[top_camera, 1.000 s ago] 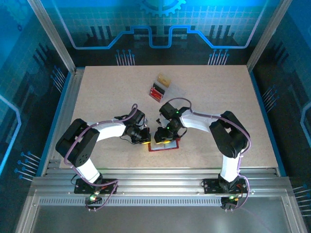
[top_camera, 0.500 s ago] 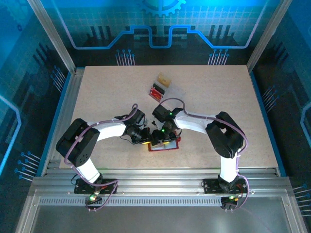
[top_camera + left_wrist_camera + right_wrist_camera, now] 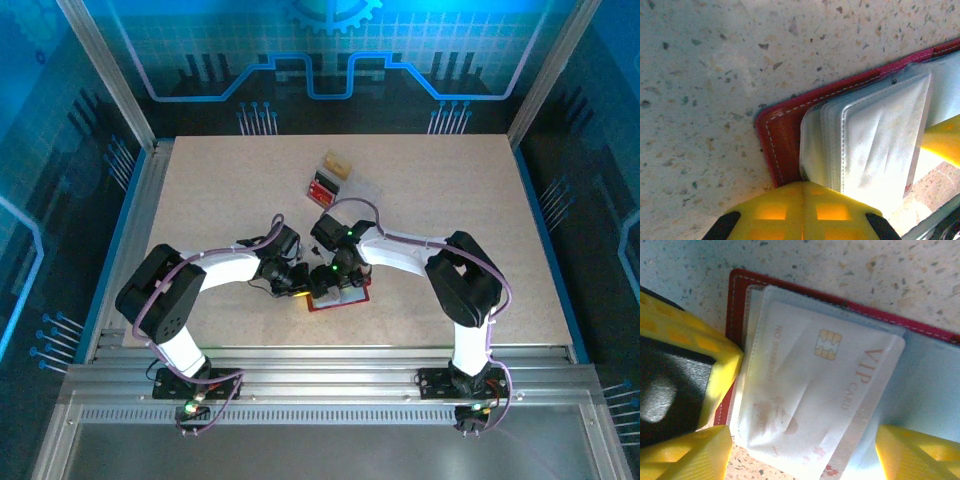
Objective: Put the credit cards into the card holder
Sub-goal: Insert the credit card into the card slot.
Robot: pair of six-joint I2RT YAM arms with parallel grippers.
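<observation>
Directly beneath the right end effector [image 3: 802, 442], between its two yellow fingers, a credit card [image 3: 825, 375] lies on the opened card holder [image 3: 737, 295]. The fingers stand wide apart, one off each long edge of the card, and I see no contact. The card's long axis runs straight out from the wrist, crosswise to the line between the fingers. Its far short end points at the holder's stitched red border. Wrinkled clear sleeves [image 3: 875, 135] lie over and under the card; I cannot tell how deep it sits.

Left end effector [image 3: 802, 192]: fingers together, tips over the holder's edge, just beside the sleeve stack. Whether they pinch any material, cannot tell. Likely a hold-down.

Overhead, both end effectors meet over the holder, near the front middle of the worktop [image 3: 450, 200].

Judgement: the right arm is the nearer, centred on the card. The coming move turns on that long axis, probably a push along it towards the far border, with the left side keeping the holder from sliding.
</observation>
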